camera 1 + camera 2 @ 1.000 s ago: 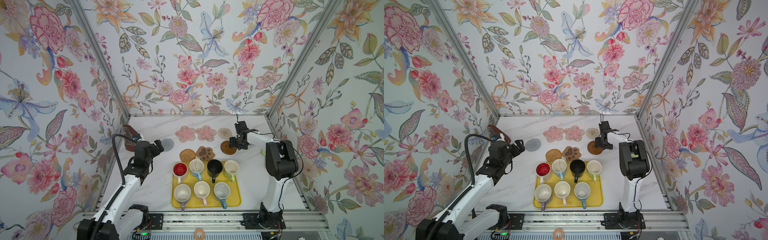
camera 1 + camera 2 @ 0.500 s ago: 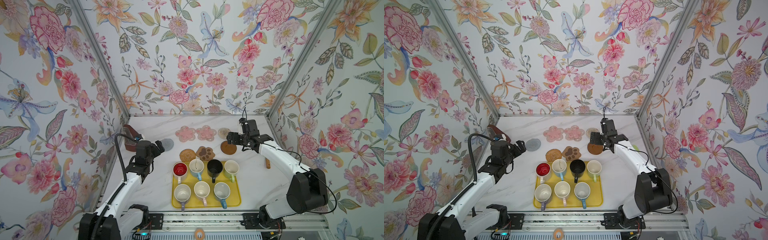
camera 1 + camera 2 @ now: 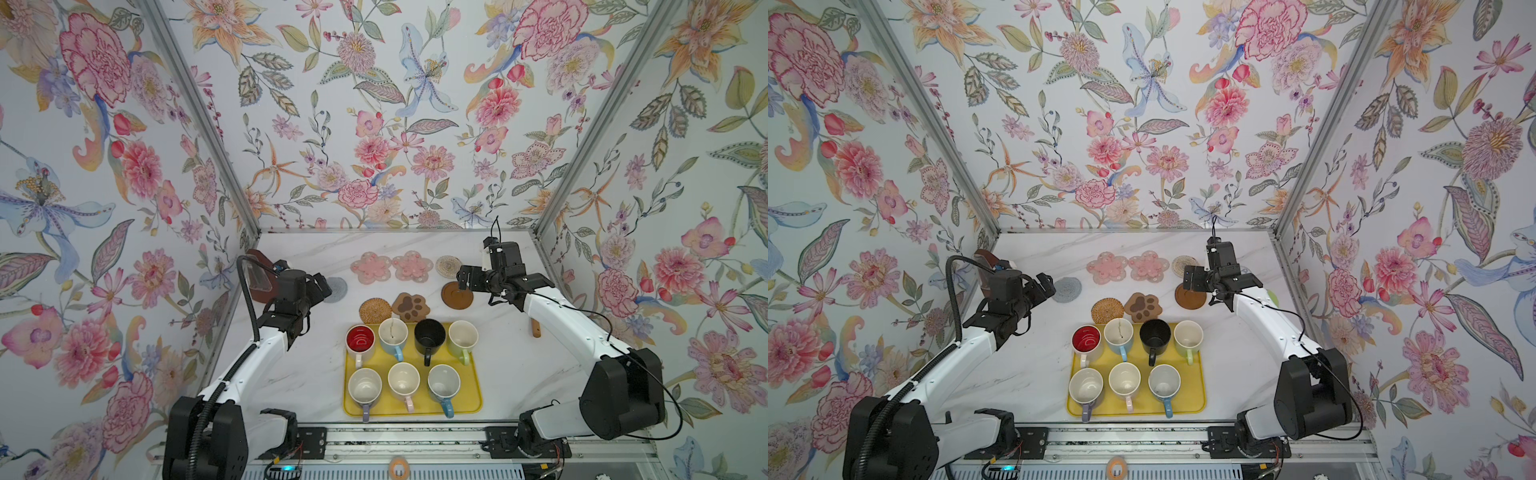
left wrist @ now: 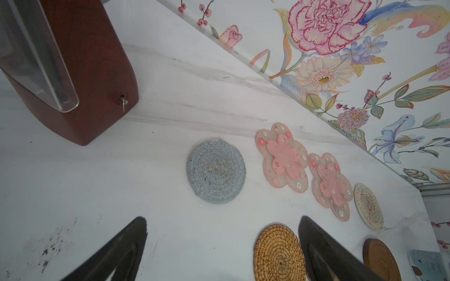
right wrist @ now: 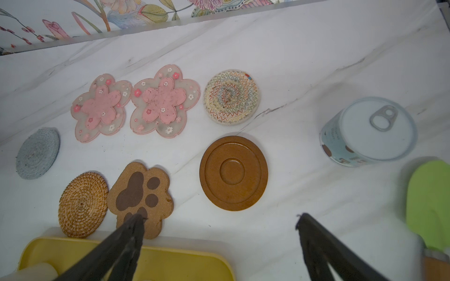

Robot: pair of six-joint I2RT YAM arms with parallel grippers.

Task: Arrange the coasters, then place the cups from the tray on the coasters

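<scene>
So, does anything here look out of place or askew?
Nothing is spilled. The rattan coaster and paw coaster lie right against the tray rim, and the pink flower coasters touch each other, which looks crowded.

The worktop looks like polished marble. Ahead of the matt right fingers lie a smooth wooden coaster, a grainy cork paw coaster and a rough woven rattan coaster.
</scene>
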